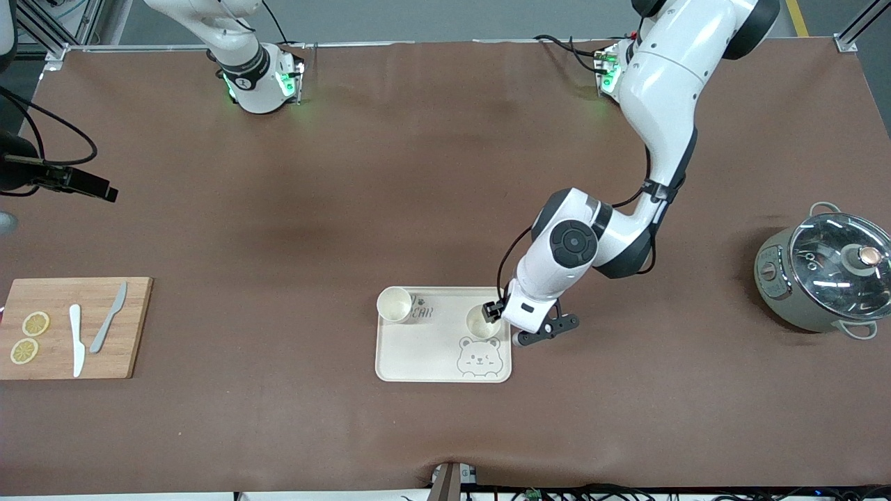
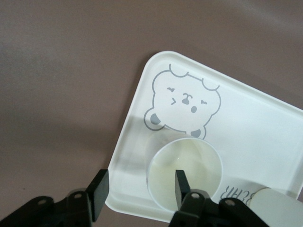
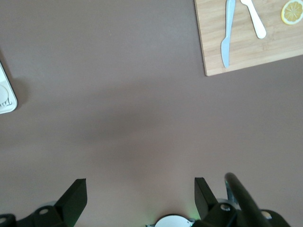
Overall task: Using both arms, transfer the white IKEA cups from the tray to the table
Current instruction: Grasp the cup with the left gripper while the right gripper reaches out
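A cream bear-printed tray [image 1: 431, 348] lies on the brown table near the middle. One white IKEA cup [image 1: 394, 304] stands on the tray's corner toward the right arm's end. The second cup [image 1: 480, 322] stands on the tray's edge toward the left arm's end, beside the bear print. My left gripper [image 1: 505, 325] is low over this cup and open. In the left wrist view the cup [image 2: 189, 165] shows with one finger [image 2: 180, 183] over its inside and the other finger [image 2: 99, 190] outside the tray's rim [image 2: 137, 113]. My right gripper [image 3: 139, 194] is open, empty and high over bare table.
A wooden board [image 1: 49, 355] with lemon slices, a white knife and a grey knife lies at the right arm's end; it also shows in the right wrist view [image 3: 265, 52]. A grey pot with a glass lid [image 1: 825, 271] stands at the left arm's end.
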You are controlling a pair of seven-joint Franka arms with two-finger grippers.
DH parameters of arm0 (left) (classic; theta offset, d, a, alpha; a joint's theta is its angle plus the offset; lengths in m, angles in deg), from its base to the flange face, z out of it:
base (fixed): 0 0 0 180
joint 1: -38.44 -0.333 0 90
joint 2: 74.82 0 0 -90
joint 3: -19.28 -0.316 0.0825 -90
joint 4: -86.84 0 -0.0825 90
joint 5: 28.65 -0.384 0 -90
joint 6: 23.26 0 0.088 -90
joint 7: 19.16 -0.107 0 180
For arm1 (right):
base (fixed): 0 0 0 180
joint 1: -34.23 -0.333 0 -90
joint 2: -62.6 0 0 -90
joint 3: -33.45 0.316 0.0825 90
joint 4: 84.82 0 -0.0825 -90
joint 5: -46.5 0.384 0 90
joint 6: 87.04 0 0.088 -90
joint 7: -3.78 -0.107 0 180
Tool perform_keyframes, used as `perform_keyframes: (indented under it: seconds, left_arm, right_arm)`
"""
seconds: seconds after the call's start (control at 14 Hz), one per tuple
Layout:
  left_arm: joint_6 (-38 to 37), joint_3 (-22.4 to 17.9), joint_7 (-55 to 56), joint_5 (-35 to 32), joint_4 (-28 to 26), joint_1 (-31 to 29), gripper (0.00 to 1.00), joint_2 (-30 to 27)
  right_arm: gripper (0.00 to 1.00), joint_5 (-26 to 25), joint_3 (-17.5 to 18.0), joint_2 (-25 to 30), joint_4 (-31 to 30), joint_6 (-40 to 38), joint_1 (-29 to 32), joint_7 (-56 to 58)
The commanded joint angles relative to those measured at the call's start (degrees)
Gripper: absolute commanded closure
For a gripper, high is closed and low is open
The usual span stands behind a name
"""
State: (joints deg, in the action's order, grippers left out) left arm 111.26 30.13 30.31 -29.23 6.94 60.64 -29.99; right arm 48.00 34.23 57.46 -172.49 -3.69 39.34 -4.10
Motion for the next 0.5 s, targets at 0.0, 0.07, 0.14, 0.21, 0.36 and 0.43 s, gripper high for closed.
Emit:
perform_keyframes:
  seconds: [0.0, 0.07, 0.14, 0.21, 0.36, 0.43]
  left_arm:
    - [0.3, -0.6, 1.9, -0.8, 1.5, 1.4, 0.36, 1.1]
    - [1.4, -0.6, 1.9, -0.8, 1.4, 1.9, 0.39, 1.7]
    - [3.1, -0.6, 1.9, -0.7, 1.4, 2.0, 0.48, 2.4]
    - [4.0, -0.6, 1.9, -0.8, 1.4, 2.0, 0.56, 2.8]
    - [4.4, -0.6, 1.5, -1.0, 1.2, 2.0, 0.86, 3.2]
    - [4.4, -0.6, 1.3, -1.5, 1.2, 2.0, 1.0, 3.2]
  right_arm:
    - [0.0, -0.5, 0.6, -2.0, 1.0, 1.5, 0.9, 0.2]
    - [0.0, -0.4, 0.6, -3.2, 1.0, 2.0, 1.0, 0.1]
    - [0.0, -0.3, 0.6, -3.4, 0.9, 2.2, 0.9, -0.2]
    - [0.0, -0.1, 0.6, -3.6, 0.2, 1.9, 0.6, -0.7]
    - [0.0, 1.1, 0.6, -4.2, -2.8, 3.8, 0.5, -1.3]
    - [0.0, 2.4, 0.6, -4.3, -5.1, 6.0, 0.5, -3.2]
